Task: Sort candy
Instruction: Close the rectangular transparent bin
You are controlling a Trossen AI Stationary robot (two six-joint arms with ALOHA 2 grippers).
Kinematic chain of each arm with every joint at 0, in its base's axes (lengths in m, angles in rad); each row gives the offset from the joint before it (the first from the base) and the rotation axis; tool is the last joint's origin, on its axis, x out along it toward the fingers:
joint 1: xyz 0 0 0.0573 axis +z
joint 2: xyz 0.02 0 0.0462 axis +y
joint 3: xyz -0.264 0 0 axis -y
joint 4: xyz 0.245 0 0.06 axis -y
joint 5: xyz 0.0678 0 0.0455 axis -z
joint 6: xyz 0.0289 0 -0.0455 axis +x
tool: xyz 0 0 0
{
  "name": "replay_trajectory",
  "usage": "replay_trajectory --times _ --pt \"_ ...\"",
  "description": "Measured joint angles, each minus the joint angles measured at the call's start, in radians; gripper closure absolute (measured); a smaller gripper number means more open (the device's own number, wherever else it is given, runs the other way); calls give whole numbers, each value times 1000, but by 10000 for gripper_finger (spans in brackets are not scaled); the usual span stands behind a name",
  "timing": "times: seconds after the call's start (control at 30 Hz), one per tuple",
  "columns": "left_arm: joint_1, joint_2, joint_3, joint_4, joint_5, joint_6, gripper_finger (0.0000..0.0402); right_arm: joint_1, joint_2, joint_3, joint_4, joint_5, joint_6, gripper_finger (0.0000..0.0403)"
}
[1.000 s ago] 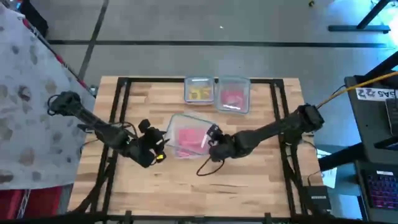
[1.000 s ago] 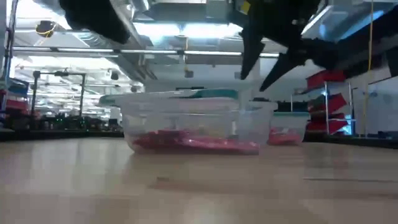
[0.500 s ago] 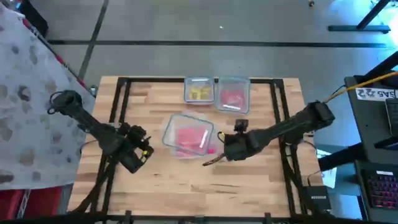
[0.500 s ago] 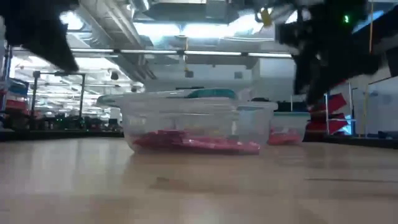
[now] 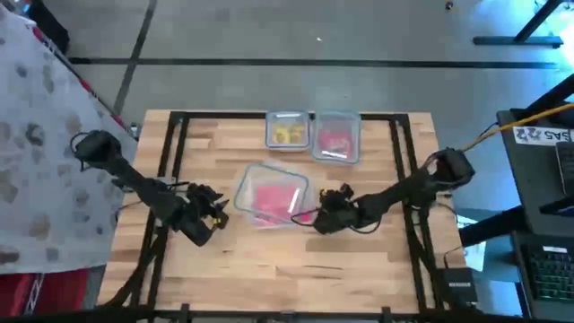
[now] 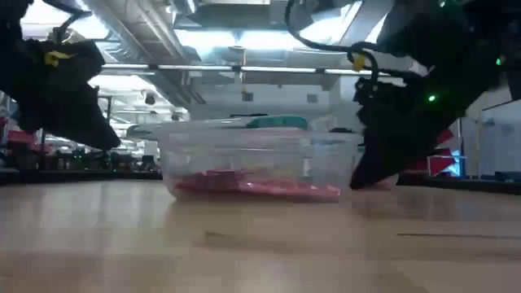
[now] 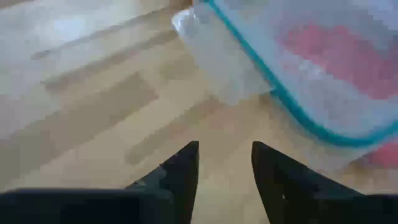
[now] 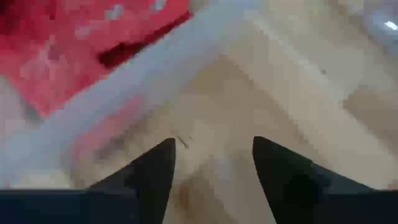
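Either side of the big tub (image 5: pixel 269 196) of pink candy (image 5: pixel 273 197) on the bench (image 5: pixel 269 260), left hand (image 5: pixel 215 213) and right hand (image 5: pixel 325 215) sit low, both open and empty, likely poised to pick.

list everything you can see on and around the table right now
table: one, light wood, dark frame rails on top
large tub: one, clear with teal rim, table centre
red candy: a pile, red/pink, inside the large tub
small tubs: two, clear, side by side at the far edge
yellow candy: a few pieces, in the left small tub
pink candy: a few pieces, in the right small tub
left gripper: dark, open, empty, left of the large tub
right gripper: dark, open, empty, at the large tub's right edge
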Motion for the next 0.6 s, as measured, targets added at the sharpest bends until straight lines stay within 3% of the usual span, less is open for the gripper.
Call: replay_trajectory --times 0.1,0.23,0.33,0.6 --pt "1 1 -14 144 14 98 271 0 62 28 69 0 0 209" --pt "-28 1 -15 336 161 207 271 1 107 79 77 11 -9 209" --pt "-79 2 -15 405 228 196 271 1 109 97 43 22 -23 210" --pt "-151 2 -11 372 69 112 271 32 18 111 -204 36 9 210"
